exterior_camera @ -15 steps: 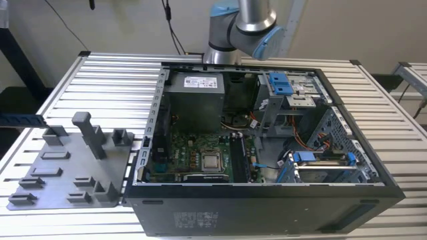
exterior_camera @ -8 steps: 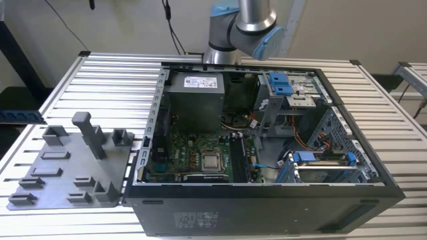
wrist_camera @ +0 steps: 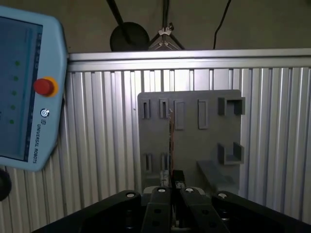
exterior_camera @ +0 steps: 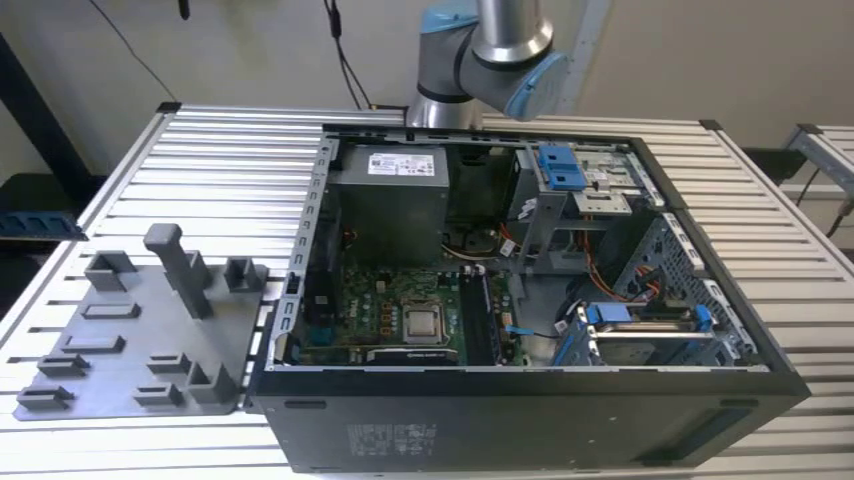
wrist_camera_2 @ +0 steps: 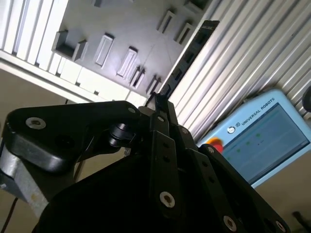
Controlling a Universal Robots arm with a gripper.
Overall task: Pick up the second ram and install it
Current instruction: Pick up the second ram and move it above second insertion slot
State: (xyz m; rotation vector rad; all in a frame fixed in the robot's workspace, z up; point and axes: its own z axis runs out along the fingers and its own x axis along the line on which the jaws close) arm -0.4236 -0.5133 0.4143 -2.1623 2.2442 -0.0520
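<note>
Two landmarks run across the exterior view: on its left the grey fixture tray [exterior_camera: 134, 330] lies on the slatted tabletop [exterior_camera: 227, 150], and on its right stands the open computer case [exterior_camera: 747, 350] with the motherboard [exterior_camera: 387, 310] exposed. In both wrist views I see the gripper [wrist_camera: 171, 188] pinched closed on the second ram [wrist_camera: 170, 141], gripping it at one end. The stick's long axis runs straight out from the fingertips, edge-on in the first wrist view, pointing toward the tray, which sits well apart beyond it. I judge the ram is held clear of the tray, with the case off toward the exterior view's right.
</note>
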